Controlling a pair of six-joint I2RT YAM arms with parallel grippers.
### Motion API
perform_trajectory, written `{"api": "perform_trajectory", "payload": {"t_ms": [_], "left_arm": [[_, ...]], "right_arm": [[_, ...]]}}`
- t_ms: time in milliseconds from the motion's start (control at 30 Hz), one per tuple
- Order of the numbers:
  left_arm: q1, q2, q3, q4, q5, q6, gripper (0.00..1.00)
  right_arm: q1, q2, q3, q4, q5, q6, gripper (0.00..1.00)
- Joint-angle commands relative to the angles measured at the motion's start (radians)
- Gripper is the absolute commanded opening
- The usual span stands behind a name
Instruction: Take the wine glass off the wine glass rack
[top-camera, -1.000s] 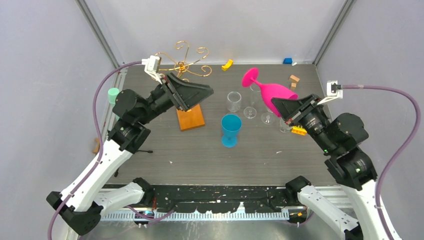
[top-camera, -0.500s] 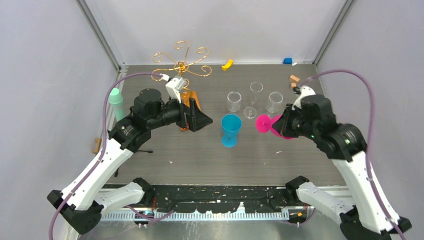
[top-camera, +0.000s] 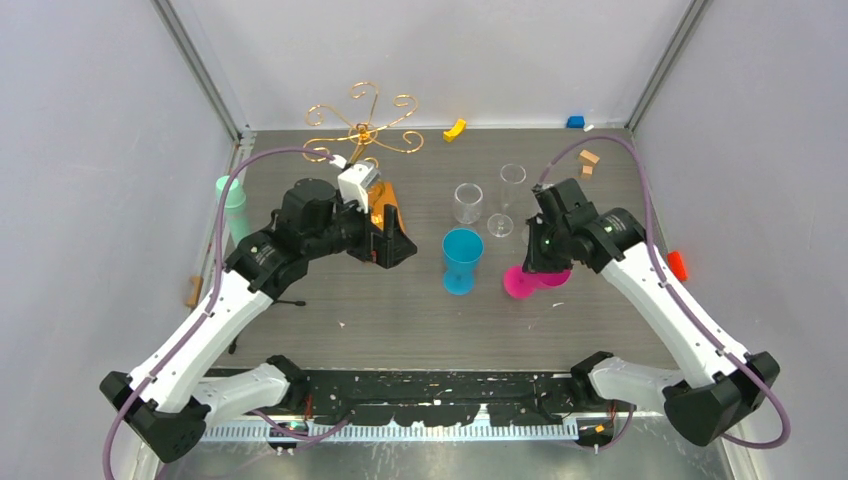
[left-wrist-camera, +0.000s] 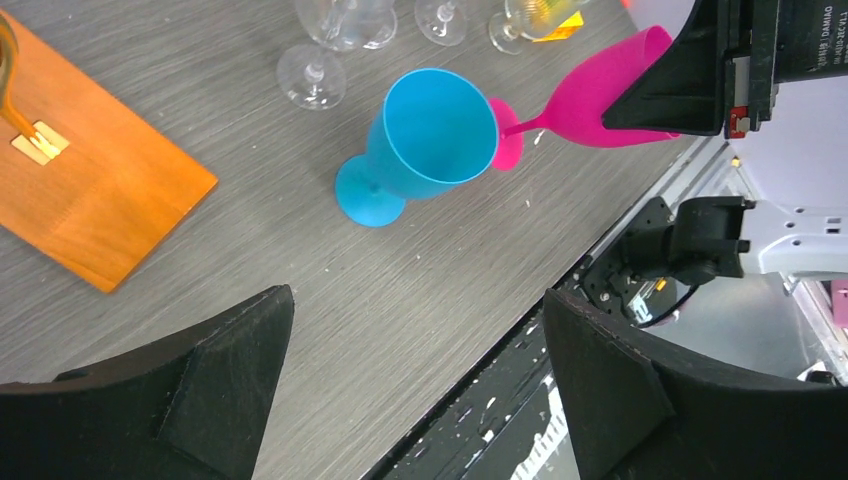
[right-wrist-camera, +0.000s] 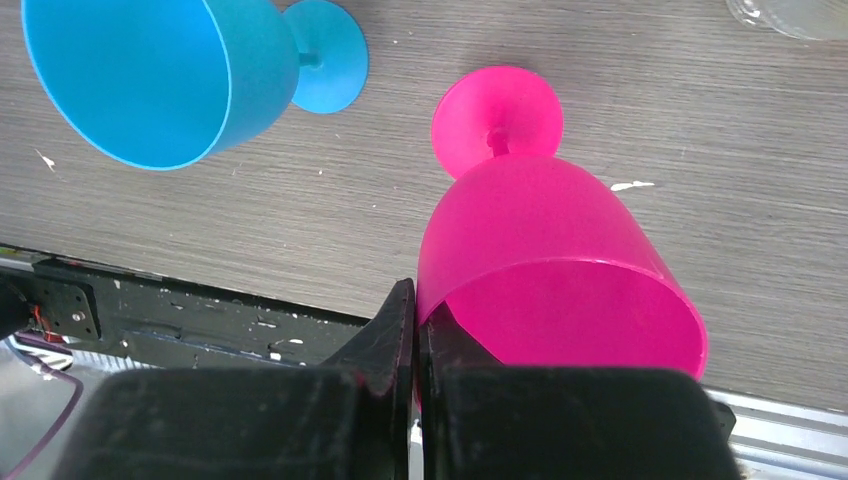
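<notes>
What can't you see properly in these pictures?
1. Top view: the left arm covers most of the base of the wine glass rack.
2. Left wrist view: the rack runs off the left edge, the clear glasses off the top.
3. Left wrist view: the blue glass hides part of the foot of the pink wine glass.
4. Whether that foot touches the table: cannot tell.

Pink wine glass, blue goblet, gold rack, orange base

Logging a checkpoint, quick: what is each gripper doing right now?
Left gripper: open, holding nothing.
Right gripper: shut on the rim of the opaque pink wine glass.
</notes>
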Motion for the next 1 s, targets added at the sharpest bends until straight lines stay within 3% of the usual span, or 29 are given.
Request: {"api": "perform_trajectory", "payload": {"t_ms": [0,267,433,733,967], "left_arm": [[-0.001,0.017,0.019,-0.038,-0.049,0.034,0.98],[0.0,0.03,0.02,-0.064,-0.093,0.043,0.99],[-0.001,0.03,0.021,-0.072,-0.13,0.043,1.0],[0.0,0.037,0.057,-0.119,-0.193,0.003,1.0],[0.001,0.038,0.108,-0.193,-0.224,-0.032,1.0]], "right_arm": [[0.037,0.047,0.001,0.081,0.0,-0.004,0.06],[0.102,0.165,0.025,0.095,0.069,0.0,0.1],[0.127,0.213,0.031,0.104,0.086,-0.001,0.21],[0.134,0.203,0.061,0.123,0.079,-0.008,0.39],[0.134,0.132,0.103,0.118,0.115,-0.01,0.44]]}}
